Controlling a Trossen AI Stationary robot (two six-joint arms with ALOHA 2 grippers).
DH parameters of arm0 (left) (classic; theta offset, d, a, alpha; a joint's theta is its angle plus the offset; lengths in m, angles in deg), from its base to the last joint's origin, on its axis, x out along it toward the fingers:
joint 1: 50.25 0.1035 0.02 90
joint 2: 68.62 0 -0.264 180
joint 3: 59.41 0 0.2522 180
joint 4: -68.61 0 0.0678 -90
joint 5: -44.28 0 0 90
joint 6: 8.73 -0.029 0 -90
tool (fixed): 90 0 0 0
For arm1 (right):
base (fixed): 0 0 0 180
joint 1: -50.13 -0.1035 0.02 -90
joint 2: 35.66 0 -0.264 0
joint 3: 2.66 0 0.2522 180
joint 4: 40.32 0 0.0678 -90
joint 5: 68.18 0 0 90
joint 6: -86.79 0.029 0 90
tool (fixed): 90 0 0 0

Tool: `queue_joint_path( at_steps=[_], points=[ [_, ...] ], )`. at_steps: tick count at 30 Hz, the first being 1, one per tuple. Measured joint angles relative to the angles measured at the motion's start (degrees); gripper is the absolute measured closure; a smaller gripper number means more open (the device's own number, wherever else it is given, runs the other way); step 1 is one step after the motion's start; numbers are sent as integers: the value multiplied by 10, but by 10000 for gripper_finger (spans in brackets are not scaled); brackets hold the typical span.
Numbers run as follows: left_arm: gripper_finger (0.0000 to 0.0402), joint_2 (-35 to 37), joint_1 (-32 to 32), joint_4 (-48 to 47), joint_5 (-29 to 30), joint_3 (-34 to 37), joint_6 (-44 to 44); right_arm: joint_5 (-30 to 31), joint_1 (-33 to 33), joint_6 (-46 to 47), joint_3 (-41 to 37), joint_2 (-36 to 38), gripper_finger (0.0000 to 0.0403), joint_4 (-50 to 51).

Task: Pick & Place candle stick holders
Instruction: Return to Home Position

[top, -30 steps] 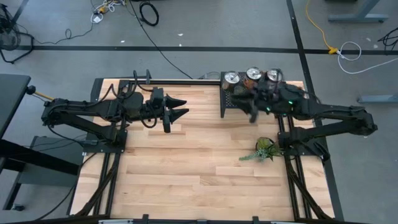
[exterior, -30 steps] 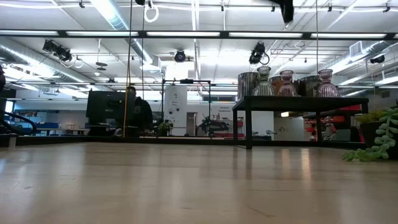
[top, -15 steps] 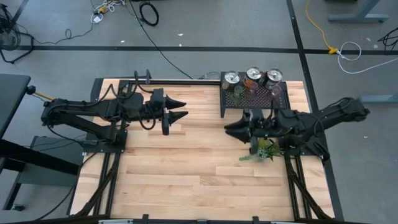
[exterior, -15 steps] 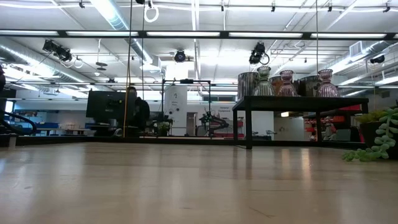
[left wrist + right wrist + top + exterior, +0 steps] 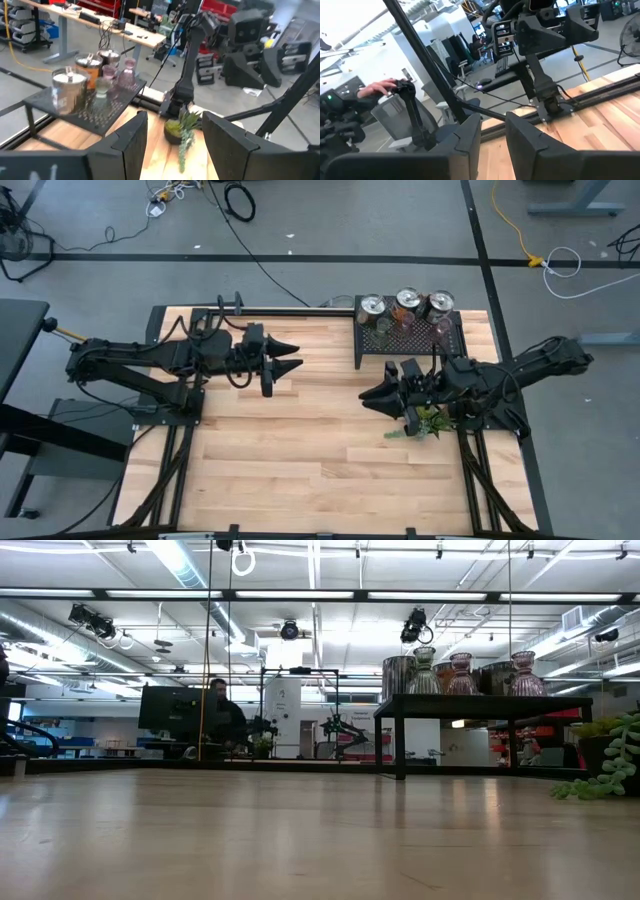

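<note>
Standing on black mesh rack (image 5: 452, 340), far right corner of table (image 5: 300, 450): six candle stick holders (image 5: 408, 300). Back row: three shiny silver cups, middle one orange-tinted. Front row: one olive-green, two pinkish glass. Left gripper (image 5: 297, 354) fingers apart, empty, left of rack. Right gripper (image 5: 493, 122) fingers apart, empty, beside plant sprig (image 5: 428, 420).

One black mesh rack (image 5: 372, 348) carries three silver candle stick holders (image 5: 407, 299), two pink glass holders (image 5: 440, 329) and one green holder (image 5: 383, 326); one plant sprig (image 5: 428, 420) lies beside it.
</note>
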Motion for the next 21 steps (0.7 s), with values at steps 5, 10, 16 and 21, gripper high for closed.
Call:
queue_joint_path(
  at_steps=[5,10,16,21],
  points=[
    [209,46,3,5,7,39,0,3,5,0,-46,50,315,-5],
    [209,120,3,-1,1,119,0,1,11,0,-159,156,312,-39],
    [209,221,3,0,0,236,0,1,16,0,-337,257,309,-150],
    [209,299,3,5,0,339,0,1,15,0,-473,319,309,-174]
  ],
)
